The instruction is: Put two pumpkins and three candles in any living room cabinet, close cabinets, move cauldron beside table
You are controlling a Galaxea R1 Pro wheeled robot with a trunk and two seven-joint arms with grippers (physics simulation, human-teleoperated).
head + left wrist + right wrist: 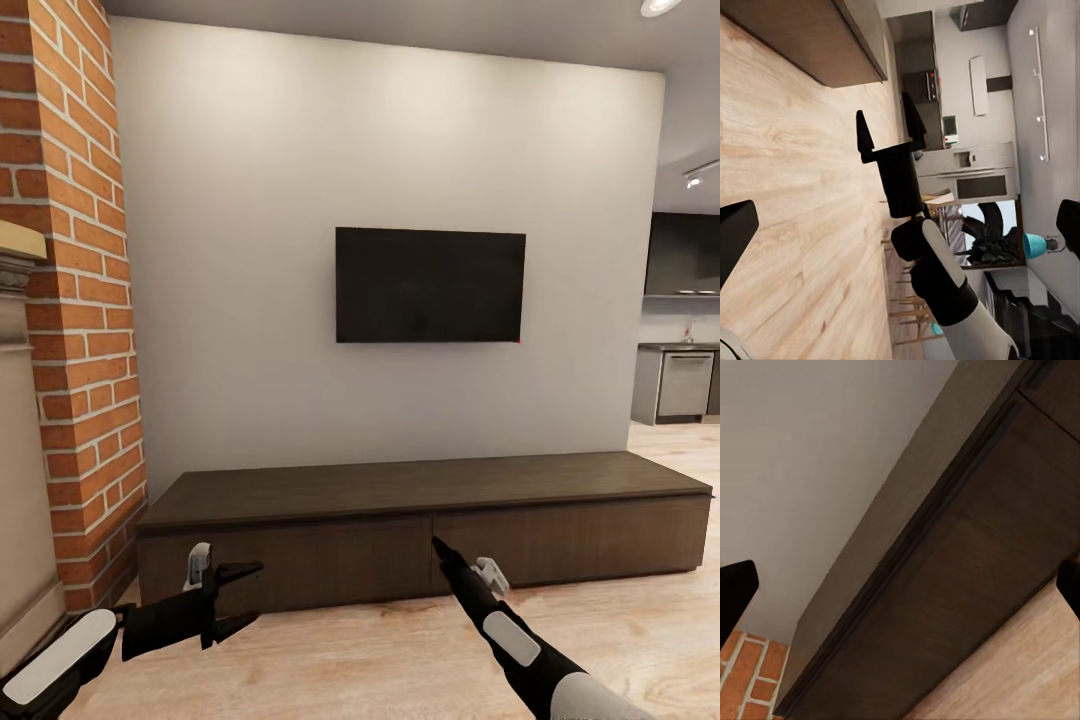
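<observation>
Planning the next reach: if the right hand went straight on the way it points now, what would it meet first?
Probably the drawer front of the long, low dark-brown wooden cabinet, near the seam between its two fronts; the right hand points there, though depth is unclear.

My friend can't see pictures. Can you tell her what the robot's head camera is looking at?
A long, low dark-brown cabinet with its drawer fronts shut sits against a white wall under a black TV. The robot's left gripper and right gripper reach toward it, both empty. Brick wall on the left, kitchen far right.
</observation>
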